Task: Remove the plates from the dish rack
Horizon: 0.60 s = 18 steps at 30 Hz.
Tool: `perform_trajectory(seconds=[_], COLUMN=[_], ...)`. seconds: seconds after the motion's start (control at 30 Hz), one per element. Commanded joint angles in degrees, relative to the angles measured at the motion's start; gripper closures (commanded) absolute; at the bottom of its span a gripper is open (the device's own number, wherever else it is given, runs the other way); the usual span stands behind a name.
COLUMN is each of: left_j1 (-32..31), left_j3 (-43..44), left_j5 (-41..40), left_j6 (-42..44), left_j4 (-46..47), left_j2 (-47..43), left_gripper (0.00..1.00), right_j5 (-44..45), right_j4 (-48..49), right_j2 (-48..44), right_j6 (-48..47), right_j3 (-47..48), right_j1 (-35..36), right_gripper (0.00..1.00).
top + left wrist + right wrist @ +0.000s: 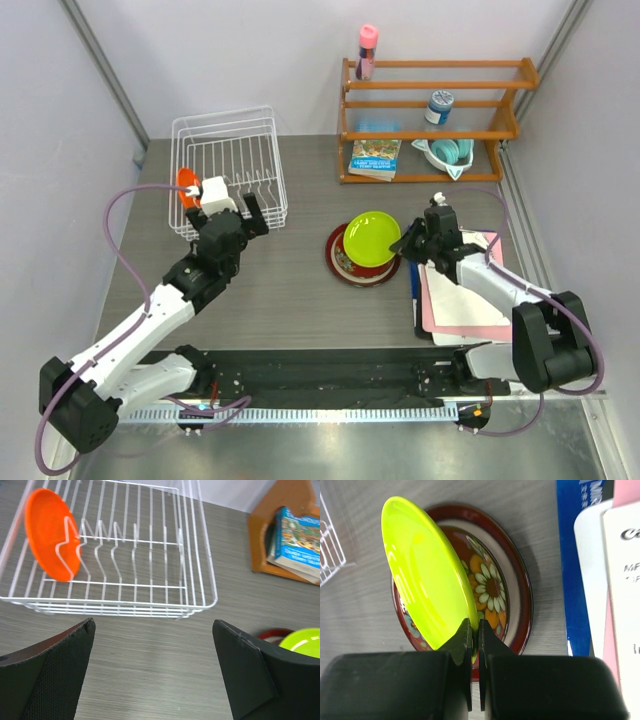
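The white wire dish rack (262, 130) stands at the back left, and shows in the left wrist view (200, 565). The orange plate (186, 182) stands on edge in its near-left corner (47, 532). My left gripper (252, 213) is open and empty, just in front of the rack (152, 670). My right gripper (407, 243) is shut on the rim of the lime green plate (370, 238), holding it tilted over the floral plate (492, 587). That plate lies on the large dark-red-rimmed cream plate (520, 585). The green plate fills the right wrist view's left (427, 575).
An orange wooden three-tier shelf (430, 130) at the back right holds a book (375, 158), a teal dish (445, 152), a jar and a pink bottle. A blue folder with pink and white papers (455, 300) lies right of the stacked plates.
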Motion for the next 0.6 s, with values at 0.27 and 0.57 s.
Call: perform_trajectory(seconds=[0.27, 0.57], left_j1=[0.03, 1.17], left_j3=[0.89, 1.67], left_j5=[-8.1, -9.24], left_j6=[3.15, 3.68], left_j4=[-0.24, -0.5], left_j2=[-0.24, 1.6], left_gripper=[0.01, 0.01], right_j5=[-9.0, -8.92], right_j4=[2.38, 1.86], right_j2=[3.48, 4.89], right_j6=[2.18, 1.39], right_j3=[1.9, 2.69], right_j1=[-0.39, -0.39], right_gripper=[0.93, 0.54])
